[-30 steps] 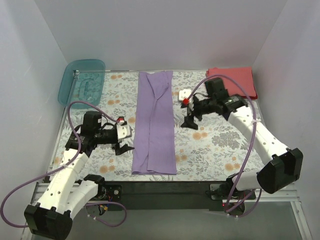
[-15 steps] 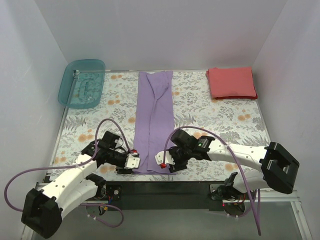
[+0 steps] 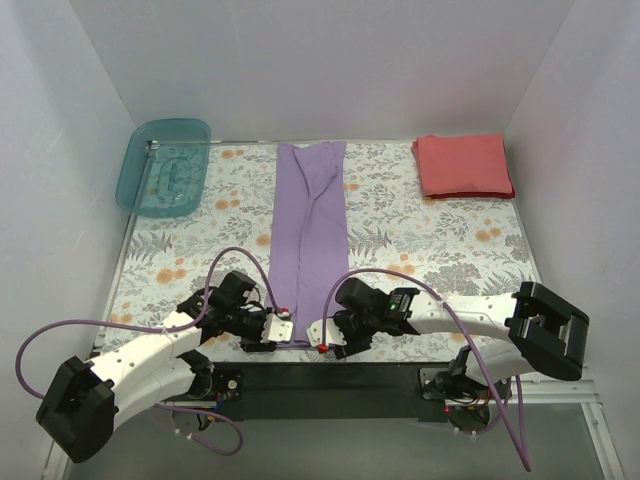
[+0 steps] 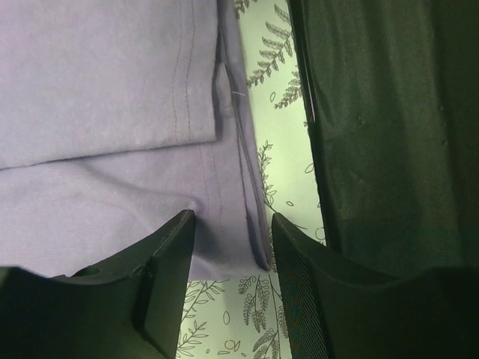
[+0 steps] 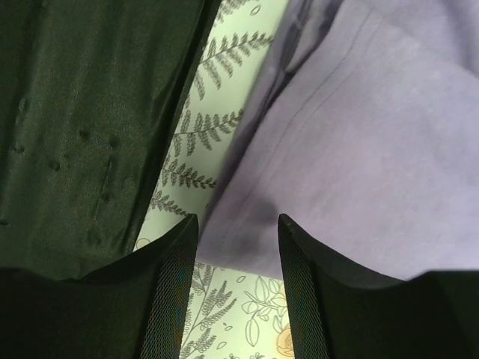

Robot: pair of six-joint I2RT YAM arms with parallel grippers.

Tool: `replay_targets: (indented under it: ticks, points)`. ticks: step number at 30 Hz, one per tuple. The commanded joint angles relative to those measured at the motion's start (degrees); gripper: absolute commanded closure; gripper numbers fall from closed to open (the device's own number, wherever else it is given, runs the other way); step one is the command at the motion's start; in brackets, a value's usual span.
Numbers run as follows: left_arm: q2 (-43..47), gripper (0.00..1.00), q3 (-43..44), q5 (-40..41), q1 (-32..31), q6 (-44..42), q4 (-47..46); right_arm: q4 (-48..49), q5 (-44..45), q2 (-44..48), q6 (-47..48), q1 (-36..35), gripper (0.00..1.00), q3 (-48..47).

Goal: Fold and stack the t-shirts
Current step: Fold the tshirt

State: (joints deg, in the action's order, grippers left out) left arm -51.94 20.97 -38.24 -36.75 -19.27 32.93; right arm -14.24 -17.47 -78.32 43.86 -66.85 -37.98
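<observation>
The lavender t-shirt (image 3: 310,230) lies folded into a long narrow strip running from the back of the table to its near edge. The coral t-shirt (image 3: 463,166) rests folded at the back right. My left gripper (image 3: 278,330) is low at the strip's near left corner. In the left wrist view the hem (image 4: 224,224) lies flat between the fingers of the left gripper (image 4: 228,228), which stand apart. My right gripper (image 3: 322,338) is at the near right corner. Its wrist view shows the right gripper (image 5: 236,228) straddling the cloth's corner (image 5: 247,202), jaws apart, cloth unbunched.
A teal translucent bin (image 3: 165,165) sits at the back left. The floral tablecloth (image 3: 430,250) covers the table. A black strip (image 3: 330,385) runs along the near edge just in front of both grippers, seen as the dark surface (image 4: 389,112) beside the fingers.
Both arms have swung in and down to the near end of the lavender strip. Both pairs of jaws have narrowed around its corners.
</observation>
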Motion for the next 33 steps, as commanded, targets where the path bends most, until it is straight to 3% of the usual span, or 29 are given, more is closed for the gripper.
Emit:
replay_targets:
  ticks: [1,6,10,12,15,16,19,23,28,33]
  points:
    - [-0.2,0.56,-1.4,2.6,-1.1,0.1,-2.5,3.0,1.3,-1.4,-1.4,-0.6,0.46,1.2]
    - [-0.4,0.55,-3.0,4.4,-1.7,-1.0,-3.3,4.1,2.3,-2.1,-2.2,-0.6,0.5,3.5]
    - [-0.8,0.55,-3.5,5.1,-2.4,-1.5,-4.0,5.0,4.3,-2.3,-2.9,-0.7,0.65,4.9]
    - [-2.1,0.55,-3.1,5.5,-2.6,-1.3,-4.0,5.3,4.8,-2.5,-3.1,-0.7,0.67,5.3]
    - [-4.6,0.67,-2.2,6.3,-3.1,-0.4,-3.9,5.5,5.9,-3.0,-3.7,-0.7,0.76,5.6]
    - [-5.1,0.75,-1.7,6.6,-3.1,-0.3,-3.8,5.5,6.3,-3.2,-3.9,-0.7,0.82,5.4]
    - [-5.3,0.86,-1.5,6.9,-3.1,-0.4,-3.4,5.7,7.2,-3.2,-4.6,-0.7,0.98,5.1]
    - [-2.6,1.0,-2.1,6.6,-3.1,-0.5,-2.9,5.8,7.6,-2.0,-5.4,-0.7,0.99,4.8]
    - [3.3,1.0,1.8,2.5,-3.1,0.4,2.5,2.3,6.8,1.9,-7.9,-0.3,0.99,1.2]
    - [-1.5,1.0,10.1,1.0,0.4,4.7,3.0,1.4,4.8,3.0,-6.1,5.3,0.99,-4.6]
